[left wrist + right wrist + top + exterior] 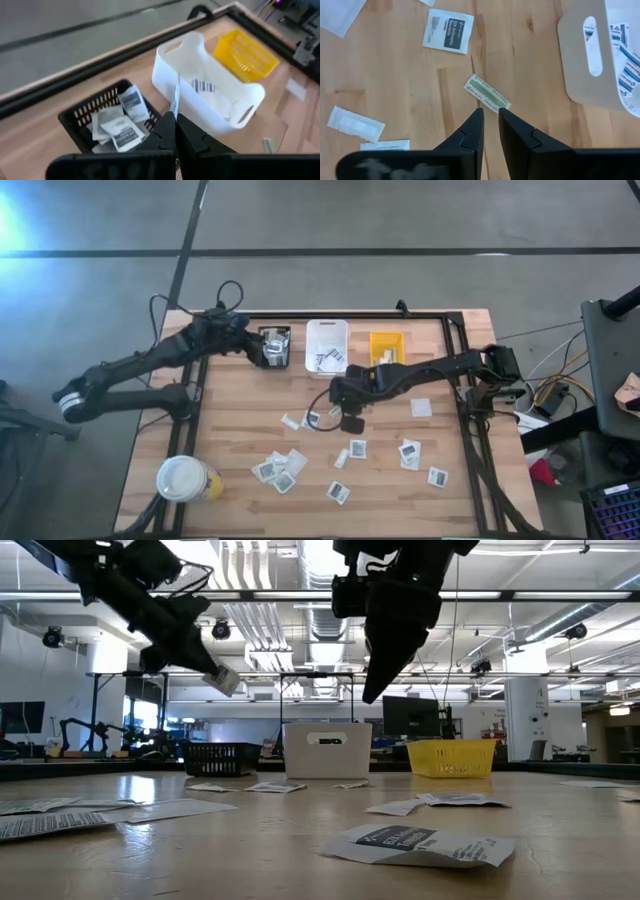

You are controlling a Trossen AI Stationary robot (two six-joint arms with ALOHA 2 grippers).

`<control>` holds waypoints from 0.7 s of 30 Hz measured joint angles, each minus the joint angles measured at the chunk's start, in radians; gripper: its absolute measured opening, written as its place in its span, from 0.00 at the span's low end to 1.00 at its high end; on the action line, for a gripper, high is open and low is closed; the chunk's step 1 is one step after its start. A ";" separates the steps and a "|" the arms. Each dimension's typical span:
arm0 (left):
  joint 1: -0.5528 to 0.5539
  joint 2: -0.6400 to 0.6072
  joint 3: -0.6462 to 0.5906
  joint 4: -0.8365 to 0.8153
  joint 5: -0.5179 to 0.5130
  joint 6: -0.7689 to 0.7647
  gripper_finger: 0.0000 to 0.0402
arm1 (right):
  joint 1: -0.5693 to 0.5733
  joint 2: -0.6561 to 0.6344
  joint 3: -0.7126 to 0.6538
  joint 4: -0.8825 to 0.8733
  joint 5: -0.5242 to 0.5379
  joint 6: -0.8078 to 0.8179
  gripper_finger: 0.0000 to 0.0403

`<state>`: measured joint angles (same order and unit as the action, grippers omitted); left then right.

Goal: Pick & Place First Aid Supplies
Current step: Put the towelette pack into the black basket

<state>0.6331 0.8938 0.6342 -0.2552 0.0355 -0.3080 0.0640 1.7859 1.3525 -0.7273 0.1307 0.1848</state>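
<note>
My left gripper hangs over the black bin at the table's far side, shut on a white packet. Several white packets with dark patches lie in that bin. Blue-striped ones lie in the white bin beside it. My right gripper hovers above mid-table, pointing steeply down, its fingers a narrow gap apart with nothing between them. A pale yellow-green strip lies flat on the wood just beyond its fingertips. More packets lie scattered toward the near edge. My left gripper pinches one end of the white packet between its two fingertips. The packet shows edge-on and sticks out past the fingers. It is lifted clear, above the black bin and next to the white bin's wall.
A yellow bin stands right of the white one. A large white-lidded cup sits at the near left corner. A black rail frames the table's far and side edges. Bare wood lies between the bins and the scattered packets.
</note>
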 joint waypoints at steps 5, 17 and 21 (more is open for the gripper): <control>0.000 0.085 0.000 0.001 -0.040 0.001 0.00 | 0.012 0.000 0.000 0.001 0.000 0.000 0.13; 0.001 0.272 -0.001 0.031 0.001 0.000 0.00 | 0.025 0.000 -0.005 0.004 0.000 0.000 0.12; 0.002 0.300 -0.001 0.064 0.053 -0.003 0.00 | 0.025 0.000 -0.008 0.005 0.000 0.000 0.12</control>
<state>0.6350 1.1941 0.6334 -0.1917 0.0890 -0.3107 0.0895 1.7859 1.3441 -0.7227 0.1307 0.1844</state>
